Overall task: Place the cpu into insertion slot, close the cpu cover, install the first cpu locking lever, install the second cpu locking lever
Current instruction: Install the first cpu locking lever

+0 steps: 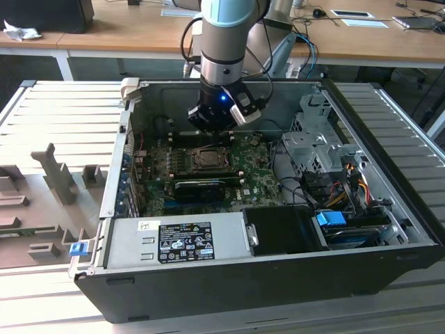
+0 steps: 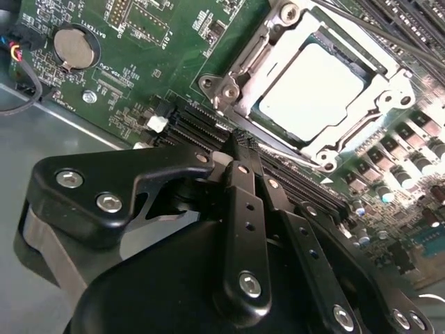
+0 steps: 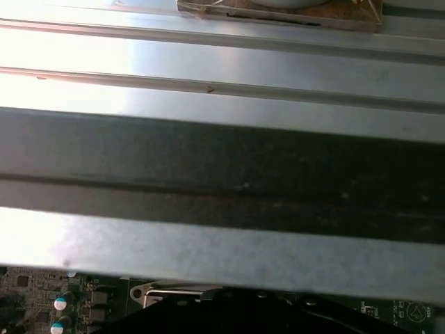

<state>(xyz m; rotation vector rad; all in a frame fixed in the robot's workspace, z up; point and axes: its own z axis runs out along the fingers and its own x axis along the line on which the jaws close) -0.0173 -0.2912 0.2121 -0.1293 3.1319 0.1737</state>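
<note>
Motherboard point(image 1: 208, 174) first, as we read the exterior view from its left: it lies flat on the floor of the open computer case point(image 1: 389, 209), with the socket near its middle. Over the far edge of that socket hangs our gripper point(image 1: 212, 125), just beyond it toward the case's back wall, close above the board but, as far as we can judge, not touching anything.

In the second wrist view the relation is plainer. Our gripper point(image 2: 240, 142) has its fingers point(image 2: 243, 209) drawn together with nothing between them, the tips meeting in a narrow point. Straight ahead of that point, just past a row of black memory slots point(image 2: 201, 122), sits the cpu point(image 2: 313, 90), its pale metal top showing through the square window of the cpu cover point(image 2: 396, 87). We judge the cpu already seated and the cover lying down over it, framing it on every side.

So the socket lies forward of the fingertips, near and slightly to one side. Thin metal rods run along the socket's edges; we cannot tell whether either lever is latched
</note>
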